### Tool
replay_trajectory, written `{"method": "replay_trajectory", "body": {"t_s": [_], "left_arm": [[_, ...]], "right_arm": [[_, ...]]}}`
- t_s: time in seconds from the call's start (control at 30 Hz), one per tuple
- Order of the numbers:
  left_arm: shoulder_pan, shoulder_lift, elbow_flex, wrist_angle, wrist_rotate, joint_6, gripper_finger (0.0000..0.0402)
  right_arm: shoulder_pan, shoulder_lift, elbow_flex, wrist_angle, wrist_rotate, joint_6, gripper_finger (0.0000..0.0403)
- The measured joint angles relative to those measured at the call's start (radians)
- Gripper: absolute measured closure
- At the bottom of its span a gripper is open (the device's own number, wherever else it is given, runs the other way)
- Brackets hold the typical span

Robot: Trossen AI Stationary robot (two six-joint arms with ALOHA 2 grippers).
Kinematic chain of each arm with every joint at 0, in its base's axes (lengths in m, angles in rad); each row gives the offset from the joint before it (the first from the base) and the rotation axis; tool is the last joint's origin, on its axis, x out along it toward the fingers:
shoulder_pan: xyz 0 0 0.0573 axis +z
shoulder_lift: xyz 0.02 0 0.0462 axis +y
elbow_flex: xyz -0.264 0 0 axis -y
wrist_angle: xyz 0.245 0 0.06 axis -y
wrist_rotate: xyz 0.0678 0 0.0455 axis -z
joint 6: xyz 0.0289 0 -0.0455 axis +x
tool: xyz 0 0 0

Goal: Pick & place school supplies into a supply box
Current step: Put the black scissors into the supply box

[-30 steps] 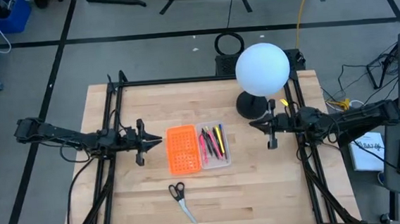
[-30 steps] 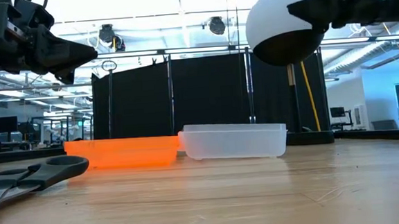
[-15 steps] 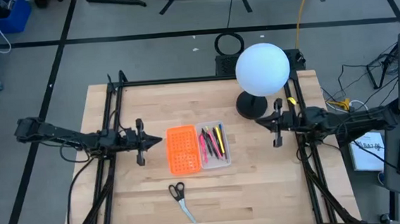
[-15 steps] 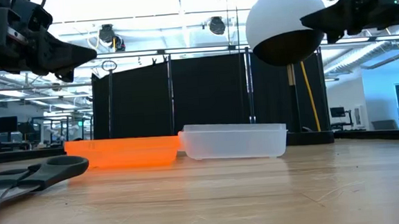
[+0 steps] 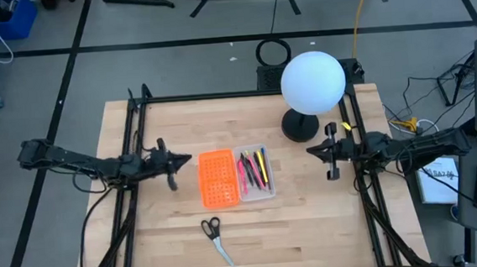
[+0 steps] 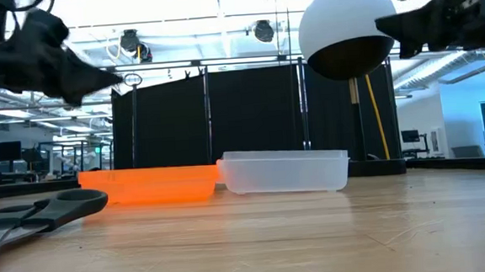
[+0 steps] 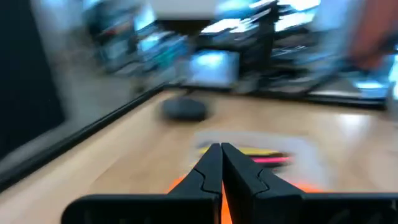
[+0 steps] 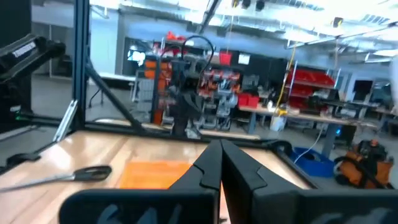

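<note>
Near the middle of the wooden bench [image 5: 312, 221] lies the small plastic supply box [image 5: 235, 176], opened flat: its orange grid-patterned half [image 5: 218, 178] sits toward the left edge and its translucent whitish tray [image 5: 256, 173] toward the right. Thin pens and pencils [image 5: 254, 169], pink, yellow and dark, lie inside the whitish tray. Closer to the front edge, apart from the box, the small silver scissors with black handles [image 5: 215, 239] rest flat on the wood. Over the bench's left side, just beside the orange half, the left gripper [image 5: 186, 161] hangs in the air with its two dark fingers pressed together and nothing between them. Across from it, by the right edge, the right gripper [image 5: 311, 150] hovers with its fingers likewise pressed together and empty. At the back right corner stands a white globe lamp on a dark round base [image 5: 311, 82].
</note>
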Motion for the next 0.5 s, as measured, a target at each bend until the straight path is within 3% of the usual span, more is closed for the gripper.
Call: {"method": "replay_trajectory", "body": {"t_s": [0.07, 0.13, 0.23, 0.37, 0.5], "left_arm": [[0.002, 0.001, 0.061, -0.166, -0.099, -0.041, 0.0386], [-0.006, 0.020, 0.183, -0.404, -0.106, -0.071, 0.0395], [-0.050, 0.131, 0.398, -0.578, -0.105, -0.072, 0.0395], [-0.132, 0.363, 0.673, -0.834, -0.052, -0.006, 0.0393], [-0.186, 0.644, 0.909, -1.176, 0.065, -0.061, 0.0395]], "right_arm": [[-0.006, -0.007, -0.002, 0.013, 0.001, -0.007, 0.0403], [-0.009, -0.007, -0.002, 0.019, -0.003, 0.002, 0.0403], [-0.009, -0.008, -0.002, 0.014, -0.004, 0.002, 0.0403], [-0.009, -0.006, -0.002, 0.014, -0.003, -0.013, 0.0403], [-0.008, -0.006, -0.002, 0.015, -0.003, -0.011, 0.0403]]}}
